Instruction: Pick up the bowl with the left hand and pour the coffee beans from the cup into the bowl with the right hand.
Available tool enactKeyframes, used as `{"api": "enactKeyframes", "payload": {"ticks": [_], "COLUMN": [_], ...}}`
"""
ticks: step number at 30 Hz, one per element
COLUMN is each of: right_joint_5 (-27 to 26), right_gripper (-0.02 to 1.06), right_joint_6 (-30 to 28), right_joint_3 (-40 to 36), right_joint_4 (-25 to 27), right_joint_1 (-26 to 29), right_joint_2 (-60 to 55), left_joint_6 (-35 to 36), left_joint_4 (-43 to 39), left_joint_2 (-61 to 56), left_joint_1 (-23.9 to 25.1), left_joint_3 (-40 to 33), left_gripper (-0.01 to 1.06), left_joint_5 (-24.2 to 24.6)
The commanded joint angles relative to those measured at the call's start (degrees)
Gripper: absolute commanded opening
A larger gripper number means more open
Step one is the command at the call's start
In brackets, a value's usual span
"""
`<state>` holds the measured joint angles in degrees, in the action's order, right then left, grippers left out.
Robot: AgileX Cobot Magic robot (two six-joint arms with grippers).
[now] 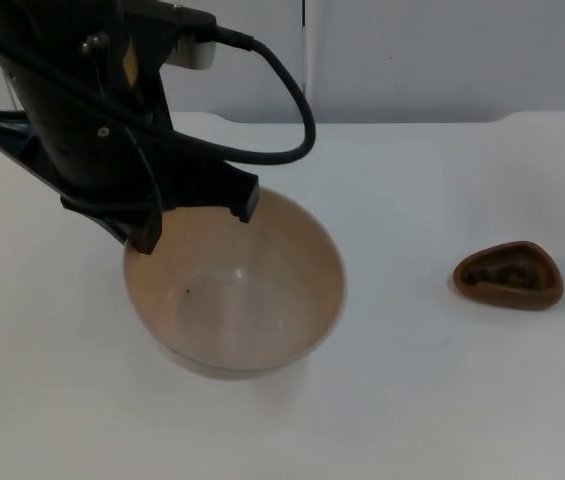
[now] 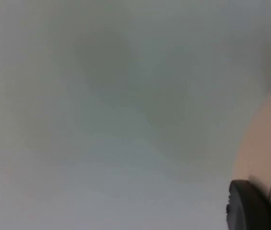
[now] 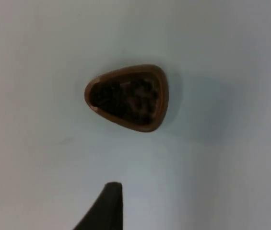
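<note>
A wide beige bowl (image 1: 237, 300) lies left of the table's middle, and it is empty inside. My left gripper (image 1: 144, 238) comes down from above and is shut on the bowl's rim at its far left side. In the left wrist view a black fingertip (image 2: 250, 208) sits against the bowl's pale outer wall (image 2: 265, 143). I cannot tell whether the bowl rests on the table or hangs just above it. A small brown cup (image 1: 508, 274) with dark coffee beans stands upright on the right. My right gripper (image 3: 107, 207) hovers above the cup (image 3: 128, 98), apart from it.
The white table (image 1: 412, 400) ends at the grey partition wall (image 1: 442, 55) behind. A wide stretch of bare table separates the bowl and the cup.
</note>
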<state>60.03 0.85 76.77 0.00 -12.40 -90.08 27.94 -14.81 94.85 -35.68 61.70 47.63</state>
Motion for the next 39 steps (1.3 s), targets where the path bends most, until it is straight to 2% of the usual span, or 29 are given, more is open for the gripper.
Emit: {"api": "enactKeyframes", "payload": {"ticks": [1, 5, 11, 29, 39], "right_joint_5": [-0.01, -0.12, -2.17, -10.37, -12.64], "right_gripper": [1.05, 1.05, 1.05, 1.05, 1.05], "right_joint_6": [2.59, 4.64, 10.16, 12.34, 13.14], "right_joint_3": [1.52, 2.83, 2.92, 2.82, 2.82], "right_joint_4": [-1.65, -2.2, -7.48, -7.36, -7.36], "right_joint_1": [-1.74, -3.47, -5.53, -5.4, -5.29], "right_joint_2": [-1.85, -5.44, -9.39, -20.13, -24.98], "left_joint_6": [0.41, 0.41, 0.41, 0.41, 0.41], "left_joint_4": [0.41, 0.41, 0.41, 0.41, 0.41], "left_joint_2": [-0.52, -0.52, -0.52, -0.52, -0.52], "left_joint_1": [-0.25, -0.25, -0.25, -0.25, -0.25], "left_joint_3": [0.28, 0.28, 0.28, 0.28, 0.28], "left_gripper": [0.0, 0.0, 0.0, 0.0, 0.0], "left_joint_5": [-0.4, -0.4, -0.4, -0.4, -0.4]}}
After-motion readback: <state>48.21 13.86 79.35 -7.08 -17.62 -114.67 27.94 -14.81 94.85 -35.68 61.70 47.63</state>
